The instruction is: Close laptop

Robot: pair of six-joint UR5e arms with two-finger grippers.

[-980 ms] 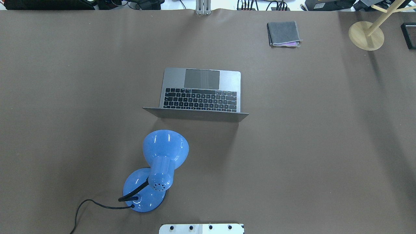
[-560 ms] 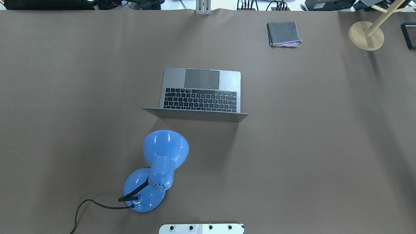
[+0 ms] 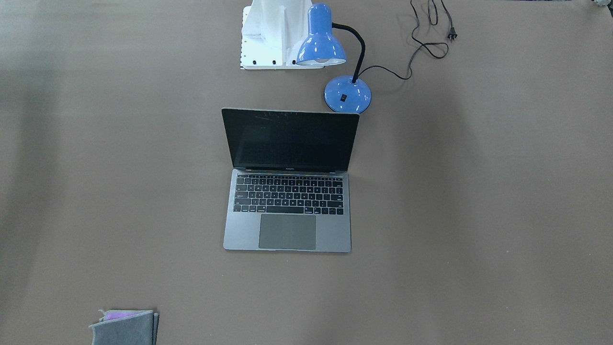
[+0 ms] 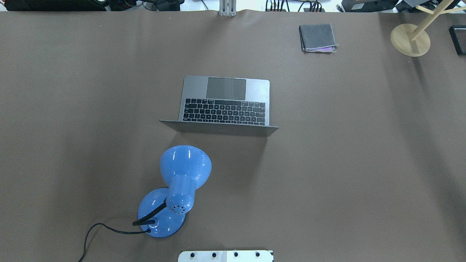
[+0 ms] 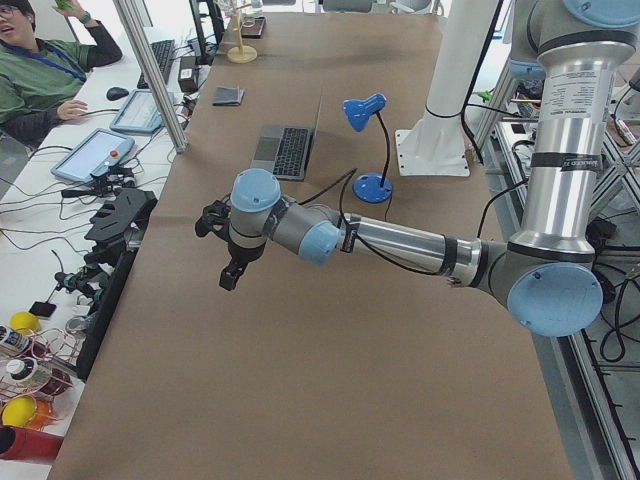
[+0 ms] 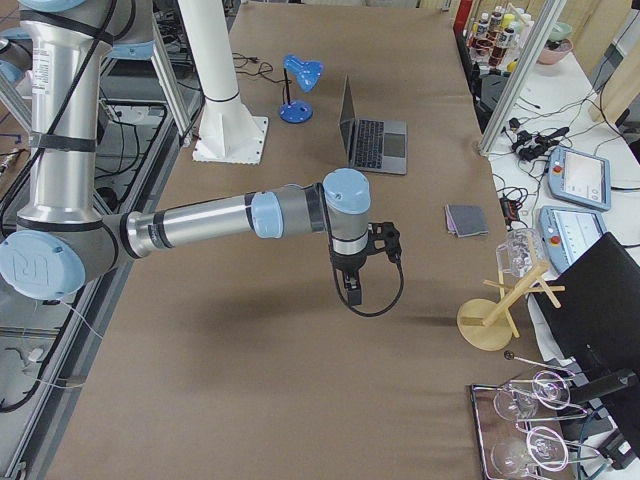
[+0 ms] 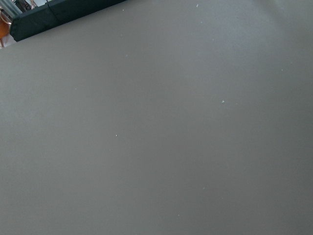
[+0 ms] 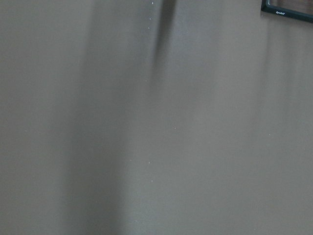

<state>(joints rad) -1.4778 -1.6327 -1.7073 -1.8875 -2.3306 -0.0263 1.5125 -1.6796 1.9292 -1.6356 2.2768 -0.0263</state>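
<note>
The grey laptop (image 4: pixel 225 105) stands open in the middle of the brown table, its lid upright and its dark screen (image 3: pixel 289 140) facing away from the robot. It also shows in the left view (image 5: pixel 288 150) and the right view (image 6: pixel 372 135). My left gripper (image 5: pixel 228 275) hangs over bare table far to the laptop's left. My right gripper (image 6: pixel 352 293) hangs over bare table far to its right. Both show only in the side views, so I cannot tell whether they are open or shut. The wrist views show mostly bare table.
A blue desk lamp (image 4: pixel 174 189) with a black cord stands between the robot base and the laptop's lid. A folded grey cloth (image 4: pixel 318 38) lies at the far right. A wooden stand (image 4: pixel 410 39) is at the far right corner.
</note>
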